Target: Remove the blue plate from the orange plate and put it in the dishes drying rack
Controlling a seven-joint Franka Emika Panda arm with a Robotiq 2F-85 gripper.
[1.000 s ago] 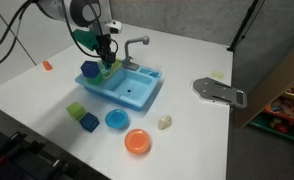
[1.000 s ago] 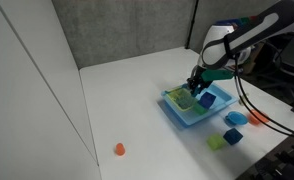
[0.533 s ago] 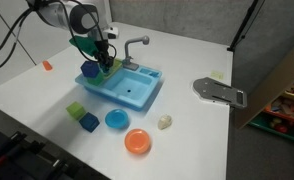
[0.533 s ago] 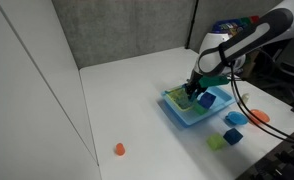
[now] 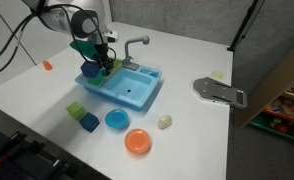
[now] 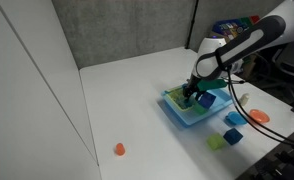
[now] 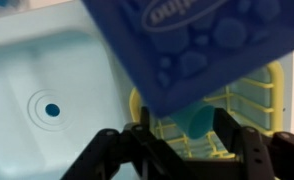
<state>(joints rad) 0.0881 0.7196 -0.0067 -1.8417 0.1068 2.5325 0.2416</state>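
Note:
My gripper (image 5: 105, 66) (image 6: 194, 93) hangs low over the yellow-green dishes drying rack (image 5: 100, 77) (image 6: 176, 97) at the end of the light-blue sink (image 5: 132, 90). In the wrist view its fingers (image 7: 184, 130) are opening around the small blue plate (image 7: 193, 122), which hangs over the rack bars (image 7: 257, 100). In both exterior views the gripper hides most of this plate. The orange plate (image 5: 137, 141) (image 6: 259, 116) lies bare on the table in front of the sink.
A dark blue box (image 5: 90, 70) (image 7: 177, 40) stands in the rack beside my fingers. The grey tap (image 5: 135, 45) rises behind the sink. A light-blue plate (image 5: 116, 119), a blue cube (image 5: 89, 122) and a pale green block (image 5: 77, 110) lie in front.
The gripper has come down a little closer to the rack with the blue plate in it. Nothing else has moved.

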